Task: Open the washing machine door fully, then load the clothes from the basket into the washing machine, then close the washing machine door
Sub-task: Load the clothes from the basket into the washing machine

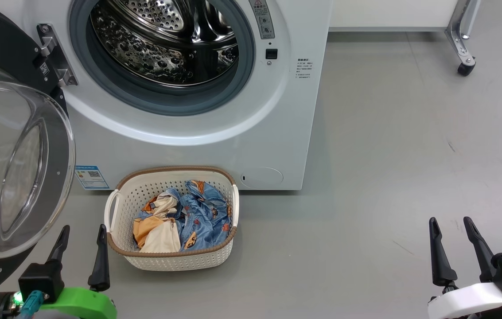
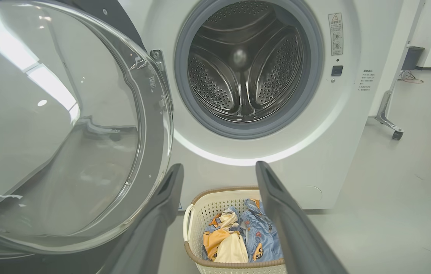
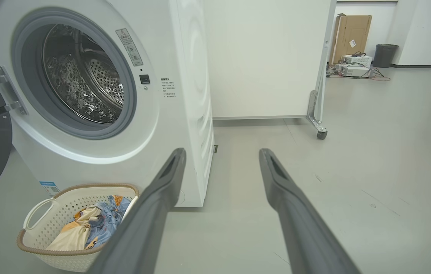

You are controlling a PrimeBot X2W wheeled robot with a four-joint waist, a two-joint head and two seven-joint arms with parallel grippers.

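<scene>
Blue/orange print clothes [image 1: 204,218], cream perf. basket [image 1: 171,262].

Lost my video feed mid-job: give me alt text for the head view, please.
The washing machine stands with its door swung open to the left, steel drum exposed. The basket sits on the floor in front, the clothes inside it. The left gripper, open, is beside the basket's left side; the right gripper, open, is far off to the right.

Bright, even light; ceiling-lamp glare on the washing machine door [image 2: 48,114], soft shadows
</scene>
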